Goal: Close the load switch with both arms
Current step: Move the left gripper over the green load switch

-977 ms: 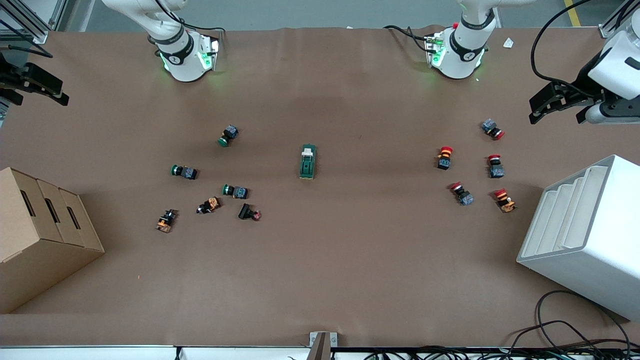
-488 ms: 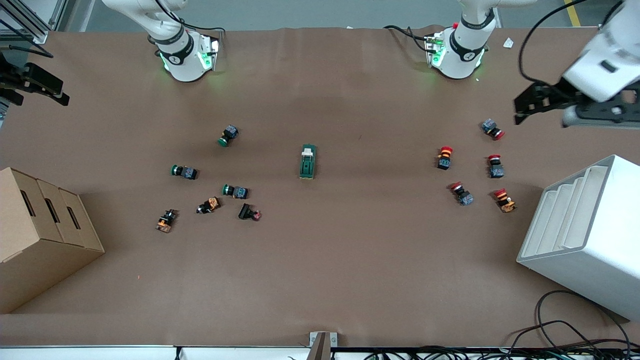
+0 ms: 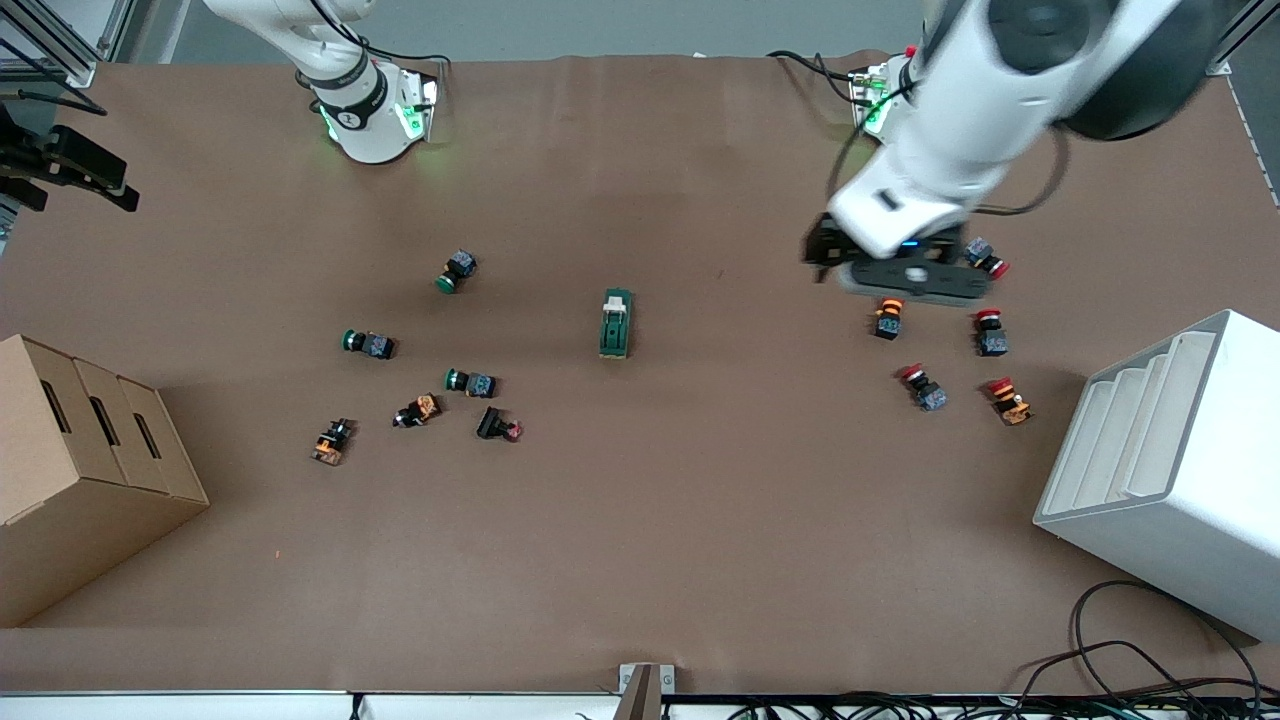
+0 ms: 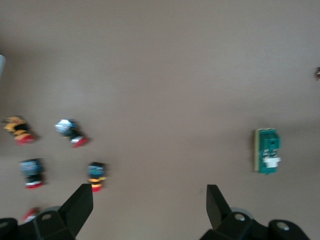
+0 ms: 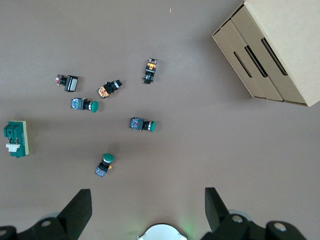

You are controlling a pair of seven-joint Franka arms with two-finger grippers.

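The load switch (image 3: 616, 323), a dark green block with a cream lever, lies flat at the middle of the table. It also shows in the left wrist view (image 4: 266, 150) and the right wrist view (image 5: 16, 139). My left gripper (image 3: 822, 250) is open and empty, up in the air over the bare table between the red push-buttons and the switch; its fingers (image 4: 80, 205) stand wide apart. My right gripper (image 3: 90, 180) is open and empty and waits high over the table's edge at the right arm's end; its fingers (image 5: 80, 207) are wide apart.
Several red push-buttons (image 3: 888, 315) lie toward the left arm's end, and several green and orange ones (image 3: 470, 382) toward the right arm's end. A cardboard box (image 3: 90, 470) stands at the right arm's end. A white stepped bin (image 3: 1170, 470) stands at the left arm's end.
My left arm has swung in from the table's edge at its own end toward the middle, and now hangs over the bare table beside the red push-buttons. The right arm and the switch have not moved.
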